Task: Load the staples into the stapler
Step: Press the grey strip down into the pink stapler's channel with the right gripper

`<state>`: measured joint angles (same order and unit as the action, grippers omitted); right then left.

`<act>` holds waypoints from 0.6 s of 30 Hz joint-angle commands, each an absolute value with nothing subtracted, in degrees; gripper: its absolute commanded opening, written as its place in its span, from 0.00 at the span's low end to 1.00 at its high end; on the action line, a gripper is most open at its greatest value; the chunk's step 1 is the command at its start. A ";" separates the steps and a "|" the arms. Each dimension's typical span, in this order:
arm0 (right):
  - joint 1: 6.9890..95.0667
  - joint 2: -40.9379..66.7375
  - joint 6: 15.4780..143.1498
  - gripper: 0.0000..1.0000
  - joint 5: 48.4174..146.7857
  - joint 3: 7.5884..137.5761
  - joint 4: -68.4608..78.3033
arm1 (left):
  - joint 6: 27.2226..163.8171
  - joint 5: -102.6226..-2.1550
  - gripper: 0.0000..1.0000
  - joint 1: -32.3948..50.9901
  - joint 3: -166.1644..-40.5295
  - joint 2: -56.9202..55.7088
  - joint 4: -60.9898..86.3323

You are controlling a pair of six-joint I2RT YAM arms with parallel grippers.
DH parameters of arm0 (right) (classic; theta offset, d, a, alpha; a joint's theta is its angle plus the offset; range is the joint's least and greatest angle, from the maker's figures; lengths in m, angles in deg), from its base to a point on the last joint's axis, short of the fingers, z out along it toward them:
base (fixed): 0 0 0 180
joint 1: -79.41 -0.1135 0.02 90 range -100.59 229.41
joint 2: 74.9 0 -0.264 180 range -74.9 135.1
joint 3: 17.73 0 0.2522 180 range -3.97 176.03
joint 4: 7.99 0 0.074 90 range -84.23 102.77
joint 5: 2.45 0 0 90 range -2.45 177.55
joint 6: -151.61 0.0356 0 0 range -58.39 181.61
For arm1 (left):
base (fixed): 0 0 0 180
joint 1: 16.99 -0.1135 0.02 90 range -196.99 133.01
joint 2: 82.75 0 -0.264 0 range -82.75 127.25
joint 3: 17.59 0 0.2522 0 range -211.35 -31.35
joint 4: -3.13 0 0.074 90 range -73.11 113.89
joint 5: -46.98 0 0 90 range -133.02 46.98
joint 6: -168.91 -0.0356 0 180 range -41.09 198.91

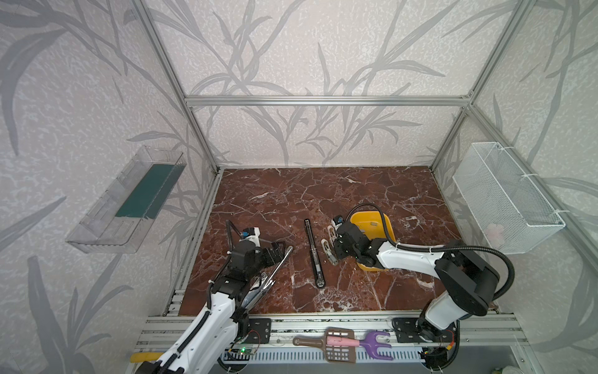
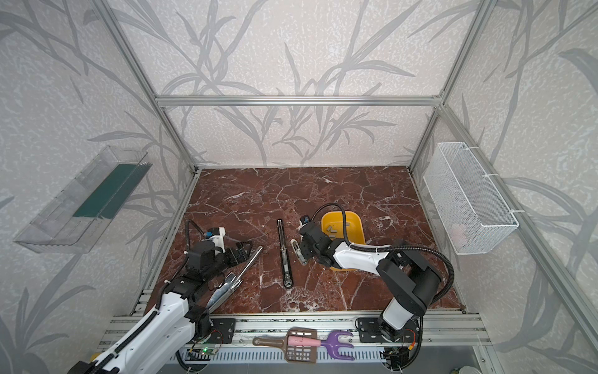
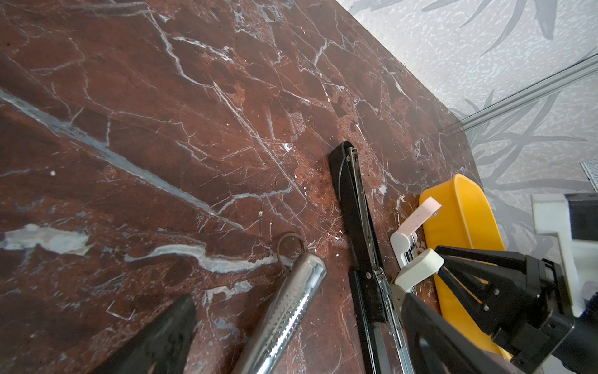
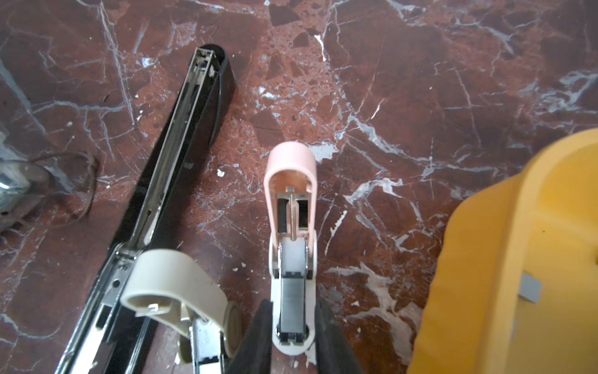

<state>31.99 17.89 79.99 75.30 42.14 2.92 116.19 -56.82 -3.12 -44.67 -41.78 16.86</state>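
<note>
A small pink-and-white stapler (image 4: 291, 194) lies open on the marble, its lid folded back. A grey strip of staples (image 4: 293, 304) sits in its magazine. My right gripper (image 4: 293, 330) straddles the magazine's front end, narrowly open, with a finger on each side of the white base. More staples (image 1: 374, 223) lie in the yellow tray (image 1: 390, 226) to the right of it. A beige stapler (image 4: 174, 281) and a long black stapler (image 1: 313, 252) lie open alongside. My left gripper (image 1: 275, 250) stands wide open over a chrome tool handle (image 3: 291, 307), not closed on it.
The chrome tool (image 1: 268, 278) stretches toward the front left. A loose bent staple (image 3: 121, 312) lies on the marble. A wire basket (image 1: 504, 197) hangs on the right wall and a clear bin (image 1: 129, 200) on the left. Plastic tools (image 1: 343, 346) rest on the front rail.
</note>
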 commanded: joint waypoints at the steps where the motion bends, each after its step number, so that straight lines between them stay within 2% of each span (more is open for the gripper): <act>1: 31.83 18.34 80.86 0.22 72.75 42.75 3.96 | 116.80 -56.65 0.99 -2.93 -44.16 -41.79 16.01; 18: 31.86 24.70 82.47 0.17 71.01 45.51 7.24 | 116.79 -56.84 0.99 -2.84 -44.13 -41.91 15.88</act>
<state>31.99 23.49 81.65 72.19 44.96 4.38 116.19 -56.84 -3.10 -44.67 -41.78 16.86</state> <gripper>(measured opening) 0.168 0.992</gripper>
